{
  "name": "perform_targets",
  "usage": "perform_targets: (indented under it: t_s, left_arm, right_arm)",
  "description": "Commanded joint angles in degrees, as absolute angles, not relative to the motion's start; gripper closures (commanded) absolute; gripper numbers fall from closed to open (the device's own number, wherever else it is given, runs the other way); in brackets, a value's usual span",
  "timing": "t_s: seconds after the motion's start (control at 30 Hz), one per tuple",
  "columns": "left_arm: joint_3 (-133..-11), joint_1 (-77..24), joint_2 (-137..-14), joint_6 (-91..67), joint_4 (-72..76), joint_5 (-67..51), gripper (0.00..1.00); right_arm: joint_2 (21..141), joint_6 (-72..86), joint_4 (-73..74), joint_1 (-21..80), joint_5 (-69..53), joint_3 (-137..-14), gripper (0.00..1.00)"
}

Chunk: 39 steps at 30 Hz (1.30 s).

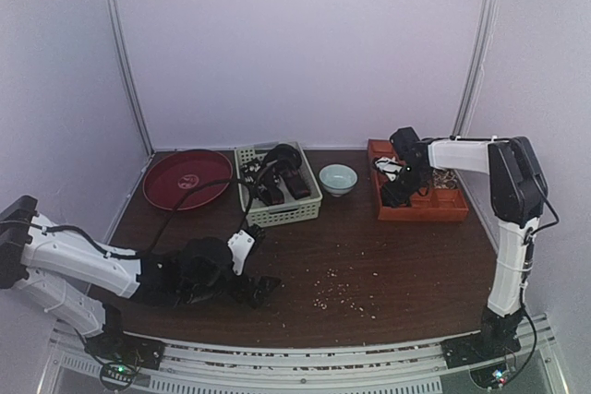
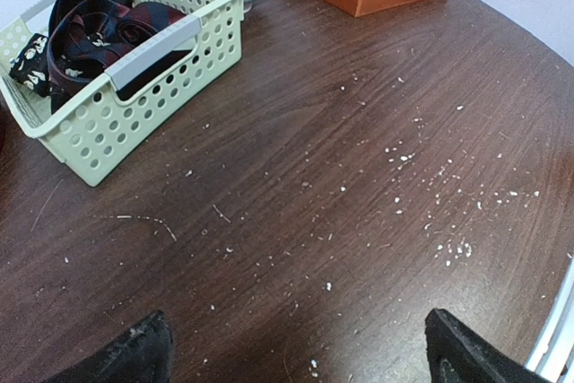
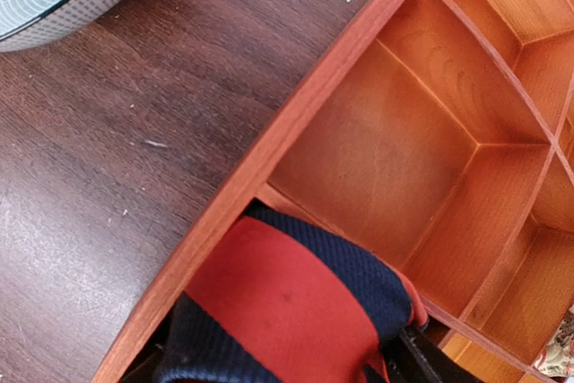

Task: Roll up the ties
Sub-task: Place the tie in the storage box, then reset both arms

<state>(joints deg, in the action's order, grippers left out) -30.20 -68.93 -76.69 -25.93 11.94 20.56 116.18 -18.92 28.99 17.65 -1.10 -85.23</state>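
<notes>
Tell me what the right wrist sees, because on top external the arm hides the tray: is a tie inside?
Observer: Yes, a red and dark striped tie lies in one compartment of the wooden tray; the next compartment is empty.
Operator: And the other arm?
Observer: The left gripper is open above the table, nothing between its fingers.
Operator: More ties anywhere?
Observer: The basket holds a dark red striped tie and a pale-patterned one.

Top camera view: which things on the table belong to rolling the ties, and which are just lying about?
For the job: ties in the basket; striped tie in the wooden box.
Lying about: red plate; bowl; crumbs.
</notes>
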Motion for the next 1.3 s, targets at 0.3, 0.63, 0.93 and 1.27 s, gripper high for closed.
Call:
perform_targets:
  t_s: [0.3, 0.63, 0.93, 1.27]
  left_arm:
    - [-28.92, -68.55, -75.15, -27.31, 12.84, 21.35, 0.02]
    - [-29.31, -68.55, -74.91, -27.35, 12.05, 21.27, 0.02]
    - [-32.76, -68.38, -74.09, -30.67, 7.10, 22.98, 0.02]
    - [-47.06, -67.42, -70.63, -38.61, -17.43, 28.31, 0.02]
  right_arm:
    - [112.85, -14.08, 31.31, 18.08, -0.06, -83.76, 0.21]
    - [108.02, -10.76, 30.93, 18.11, -0.25, -84.35, 0.01]
    - [98.29, 0.29, 27.98, 18.20, -2.49, -81.06, 0.00]
    - [72.82, 23.06, 22.46, 37.46, 6.70, -61.86, 0.00]
